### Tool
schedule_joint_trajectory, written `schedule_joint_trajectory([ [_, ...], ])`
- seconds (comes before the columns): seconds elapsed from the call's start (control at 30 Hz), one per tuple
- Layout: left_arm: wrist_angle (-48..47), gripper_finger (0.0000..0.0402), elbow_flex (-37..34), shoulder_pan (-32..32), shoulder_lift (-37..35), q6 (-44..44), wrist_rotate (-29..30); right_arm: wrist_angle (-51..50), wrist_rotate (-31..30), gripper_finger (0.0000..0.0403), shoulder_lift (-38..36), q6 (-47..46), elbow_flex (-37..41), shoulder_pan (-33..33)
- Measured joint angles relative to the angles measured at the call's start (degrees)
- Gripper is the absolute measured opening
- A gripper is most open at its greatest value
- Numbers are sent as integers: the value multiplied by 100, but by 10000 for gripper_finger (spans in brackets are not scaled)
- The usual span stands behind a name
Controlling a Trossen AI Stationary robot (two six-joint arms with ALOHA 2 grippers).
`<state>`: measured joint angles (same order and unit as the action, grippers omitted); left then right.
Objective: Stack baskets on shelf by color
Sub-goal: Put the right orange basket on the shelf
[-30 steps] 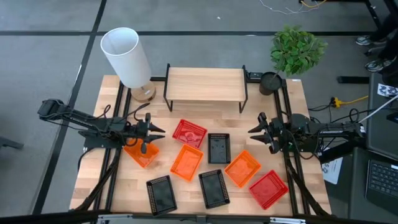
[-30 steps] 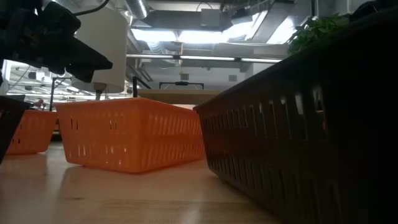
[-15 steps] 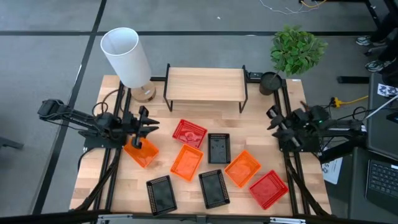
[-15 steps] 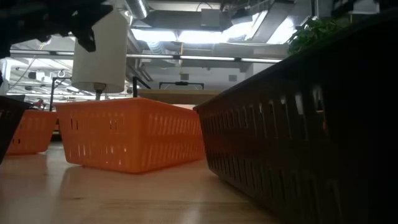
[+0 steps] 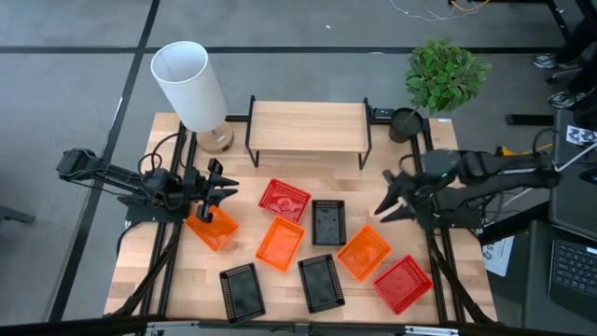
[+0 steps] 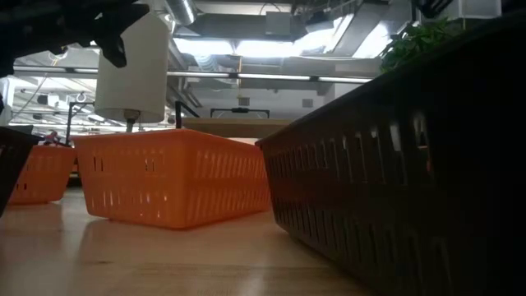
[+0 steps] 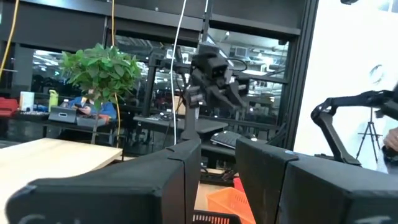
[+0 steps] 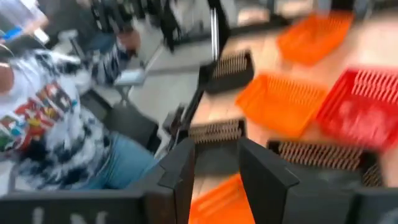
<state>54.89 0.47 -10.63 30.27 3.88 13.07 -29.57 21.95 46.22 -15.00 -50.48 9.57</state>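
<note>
1. Eight small mesh plastic baskets lie loose on the wooden table (image 5: 140, 271) in the high view: three orange, two red and three black, all in front of the low shelf with the light board top (image 5: 308, 127), whose top is bare.
2. The left tool (image 5: 220, 193) hangs high above the orange mesh basket nearest the left edge (image 5: 211, 227), its fingers parted a little and holding nothing.
3. The right tool (image 5: 388, 198) is over the table's right side, near the orange basket lying at an angle (image 5: 364, 252) and well apart from the shelf; its fingers are spread narrowly and empty.
4. The red basket at the table's front right corner (image 5: 403, 283) lies just beside that angled orange one; the other red basket (image 5: 283, 199) lies nearest the shelf.
5. The low view alone shows basket walls side-on: an orange basket (image 6: 173, 185) stands flat on the table beside a dark black basket wall (image 6: 394, 173) that fills the picture's right.
6. The right wrist view alone shows a person in a patterned shirt and jeans (image 8: 56, 137) beyond the table edge.
7. The left wrist view shows the other arm (image 7: 211, 68) raised far off, and a green potted plant (image 7: 102, 68) behind the shelf board.
</note>
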Motion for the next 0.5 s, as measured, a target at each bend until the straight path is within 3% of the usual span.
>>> schedule_joint_trajectory([
  [0.1, -100, 94, -2, 0, 15, -2, 83, -214, -394, 123, 572, -291, -261, 439],
  [0.3, -221, 94, 0, 0, 15, 17, 141, -965, -1829, 123, 1536, -452, -609, 1006],
  [0.4, -214, 94, 0, 0, 15, 48, 141, -1402, -2128, 123, 1920, -600, -616, 1100],
  [0.5, -216, 94, -1, 0, 15, 44, 123, -1843, -2345, 123, 2272, -1388, -616, 1191],
])
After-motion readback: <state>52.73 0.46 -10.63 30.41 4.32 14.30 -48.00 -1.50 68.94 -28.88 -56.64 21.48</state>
